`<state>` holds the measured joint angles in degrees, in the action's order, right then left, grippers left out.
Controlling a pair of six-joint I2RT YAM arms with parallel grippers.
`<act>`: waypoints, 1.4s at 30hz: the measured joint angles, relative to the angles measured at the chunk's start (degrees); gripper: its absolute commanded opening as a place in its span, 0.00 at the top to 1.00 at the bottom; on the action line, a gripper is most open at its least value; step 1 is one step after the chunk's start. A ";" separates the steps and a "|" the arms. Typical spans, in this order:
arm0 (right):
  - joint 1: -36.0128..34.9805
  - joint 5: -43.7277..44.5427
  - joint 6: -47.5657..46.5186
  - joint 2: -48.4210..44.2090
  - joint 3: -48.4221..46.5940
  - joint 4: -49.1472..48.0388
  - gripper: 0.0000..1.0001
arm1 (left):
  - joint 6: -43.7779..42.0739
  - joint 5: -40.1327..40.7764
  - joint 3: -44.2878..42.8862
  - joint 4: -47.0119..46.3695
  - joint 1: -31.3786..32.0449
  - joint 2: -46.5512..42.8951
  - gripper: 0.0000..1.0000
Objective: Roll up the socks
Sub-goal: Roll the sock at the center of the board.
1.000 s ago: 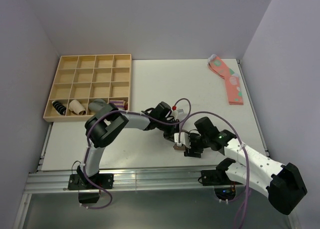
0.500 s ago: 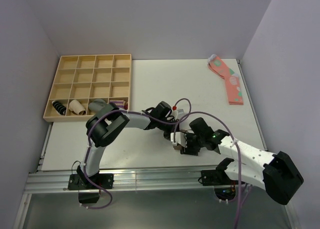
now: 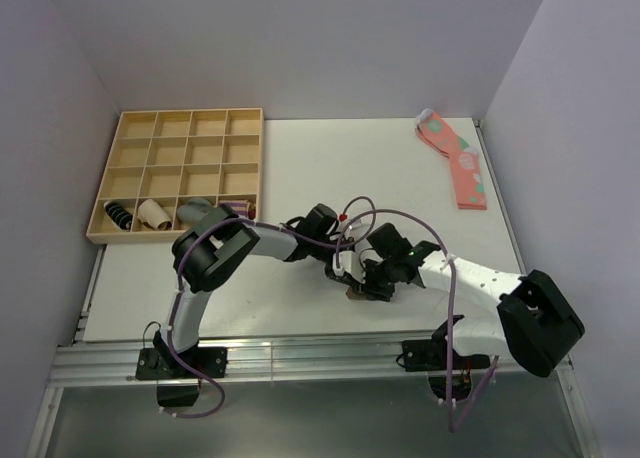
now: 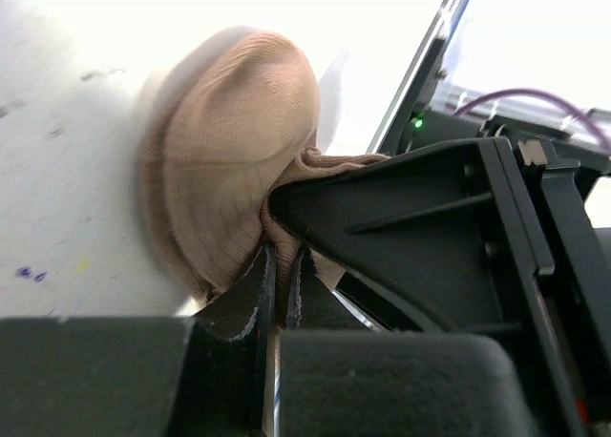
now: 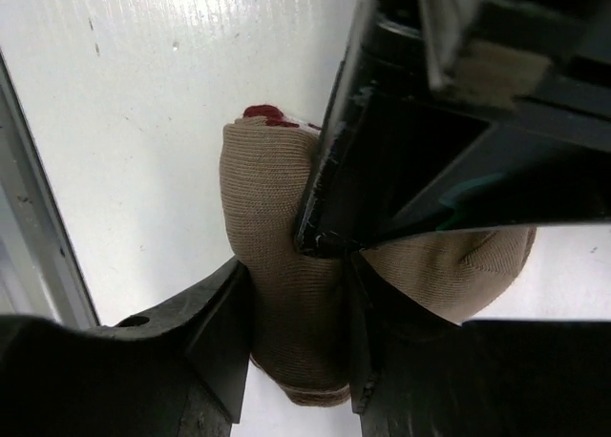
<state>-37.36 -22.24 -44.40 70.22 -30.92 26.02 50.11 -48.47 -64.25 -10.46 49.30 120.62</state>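
Judging the stage from the pictures: the roll is well advanced but not finished. The tan sock (image 5: 272,198) is no longer flat. It is gathered into a compact lump on the worktop (image 3: 300,168), close to the near edge at the centre, between the two arms. A small patch of its dark red cuff (image 5: 267,114) shows at one end of the lump. Whether the cuff has been turned over the bundle to lock it cannot be told.

Left gripper (image 4: 282,275): jaws drawn to a narrow slit and pinching a fold of the tan sock.

Right gripper (image 5: 296,332): jaws part-way in, one on each side of the lump and touching it on both sides, so they appear to hold it.

The two grippers sit tight against each other over the bundle.

Outstanding, in my estimate: securing the roll and releasing it. Stowing it may also remain.

Containers: a wooden tray (image 3: 190,111) with sixteen compartments stands at the left rear of the worktop. Its nearest row is filled:
- a dark striped bundle (image 3: 120,215)
- a pale bundle (image 3: 155,213)
- a grey bundle (image 3: 195,210)
- a purple-striped bundle (image 3: 237,207)

The remaining compartments appear empty.

A coral sock (image 3: 462,166) lies flat and unrolled at the far right of the worktop, well apart from the arms.
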 measured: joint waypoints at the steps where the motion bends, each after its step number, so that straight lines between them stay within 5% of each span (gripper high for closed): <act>1: 0.61 -0.68 0.02 0.76 -0.72 0.70 0.75 | 1.40 0.04 0.81 -1.46 -0.09 -0.04 0.96; 11: 12.07 -14.45 -7.56 15.17 -12.35 14.29 0.78 | 17.38 11.45 13.40 -19.17 0.61 -5.09 0.80; 21: 19.17 -22.01 -15.39 29.38 -23.04 28.63 0.77 | 20.79 26.91 17.40 -21.11 3.91 -9.51 0.79; 28: 22.38 -23.74 -15.91 36.92 -28.37 35.15 0.77 | 17.35 37.20 17.31 -17.38 6.19 -11.98 0.72; 42: 23.91 -22.84 -13.33 44.94 -35.32 42.82 0.77 | -5.27 57.31 25.42 -22.18 11.98 -19.58 0.61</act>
<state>-13.45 -45.08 -57.74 115.15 -66.24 68.84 44.84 8.84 -38.83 -32.64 61.28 101.03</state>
